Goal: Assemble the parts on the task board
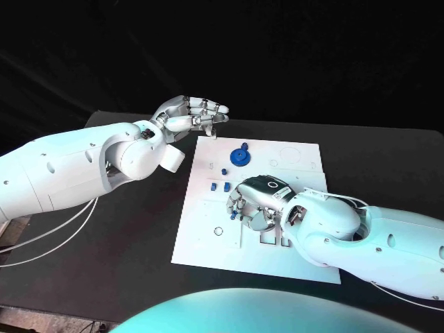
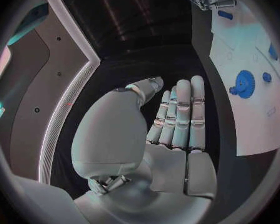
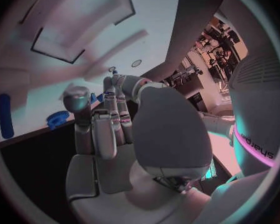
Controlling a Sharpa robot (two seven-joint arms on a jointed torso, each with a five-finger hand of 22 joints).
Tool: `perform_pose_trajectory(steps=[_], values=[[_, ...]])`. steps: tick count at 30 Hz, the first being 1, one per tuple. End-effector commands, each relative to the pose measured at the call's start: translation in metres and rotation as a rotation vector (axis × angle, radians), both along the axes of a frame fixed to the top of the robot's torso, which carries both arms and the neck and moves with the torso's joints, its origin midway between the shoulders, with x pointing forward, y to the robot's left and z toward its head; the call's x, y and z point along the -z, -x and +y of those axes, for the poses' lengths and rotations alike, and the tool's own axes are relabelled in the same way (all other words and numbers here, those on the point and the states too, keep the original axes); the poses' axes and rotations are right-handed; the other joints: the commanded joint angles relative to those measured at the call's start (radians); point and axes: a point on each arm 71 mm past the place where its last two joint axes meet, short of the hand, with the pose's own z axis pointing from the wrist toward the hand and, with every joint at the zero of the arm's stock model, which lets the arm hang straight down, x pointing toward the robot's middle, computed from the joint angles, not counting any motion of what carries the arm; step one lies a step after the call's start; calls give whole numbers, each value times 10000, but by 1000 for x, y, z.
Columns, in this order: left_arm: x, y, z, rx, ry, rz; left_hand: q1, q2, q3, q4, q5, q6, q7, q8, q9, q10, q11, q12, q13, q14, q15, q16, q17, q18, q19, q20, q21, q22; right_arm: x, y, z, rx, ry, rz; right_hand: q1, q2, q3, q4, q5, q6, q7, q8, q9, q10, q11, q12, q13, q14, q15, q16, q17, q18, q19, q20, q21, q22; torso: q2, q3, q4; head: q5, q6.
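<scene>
Black table (image 1: 132, 250) carries the white task board (image 1: 207, 239), lying lengthwise from near edge toward far edge, roughly mid-table. Two white arms over it. Pale cables (image 1: 52, 232) trail off the left arm across the table's left side. Right arm (image 1: 382, 239) lies across the board's near right corner and hides that part of the plate; right hand (image 1: 257, 201) sits over the board's middle, palm down, covering whatever lies directly beneath. Parts counted in the head view: one blue gear (image 1: 240, 156) toward the board's far edge, with a small blue knob just beside it; three small blue pegs (image 1: 220, 186) below the gear, close to the board's left edge, between gear and right hand. Board also shows two rectangular slots (image 1: 272, 239) near the right wrist and a small ring mark (image 1: 218, 231) toward the near left. Right wrist view adds one long blue bar (image 3: 4, 115) lying on the board, and the gear (image 3: 56, 119) beyond the fingertips. Right hand: fingers curled down toward the plate, close together; a small blue peg is most likely pinched between fingertips and thumb. Pegs lie just beside its fingertips on the far side; gear further off toward the far edge. Left hand (image 1: 190, 114) hovers off the board, over the table just past the board's far left corner, fingers bent inward, thumb near the fingertips; nothing visible in it. In the left wrist view the fingers (image 2: 180, 117) lie straight and pressed side by side, gear (image 2: 242, 83) well apart from them.
</scene>
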Motion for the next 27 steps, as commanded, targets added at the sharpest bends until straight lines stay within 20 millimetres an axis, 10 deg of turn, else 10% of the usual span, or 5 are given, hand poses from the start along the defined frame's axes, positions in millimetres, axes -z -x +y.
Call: perform_pose_trajectory(steps=[1, 27], values=[[-1, 1, -2, 153, 36, -20, 21, 57, -12, -66, 45, -44, 162, -28, -15, -58, -16, 50, -3, 15, 57, -42, -11, 137, 22, 74, -43, -14, 2, 1, 1, -131, 309, -59, 25, 112, 44, -14, 64, 19, 16, 35, 13, 262, -238, 14, 11, 657, -73, 16, 364, -100, -65, -35, -35, -9, 6, -1, 2, 23, -44], [0, 1, -1, 181, -14, 44, -5, 62, -36, -58, 43, -74, 166, -18, -16, -105, -8, 68, -2, 10, 67, -44, -17, 137, 14, 86, -51, -20, 6, -1, 2, -17, 611, -153, -11, 119, 54, -47, 59, -5, 19, 40, 36, 256, -235, 7, 21, 657, -71, 22, 366, -94, -78, -34, -60, -24, -12, -9, 4, 18, -90]])
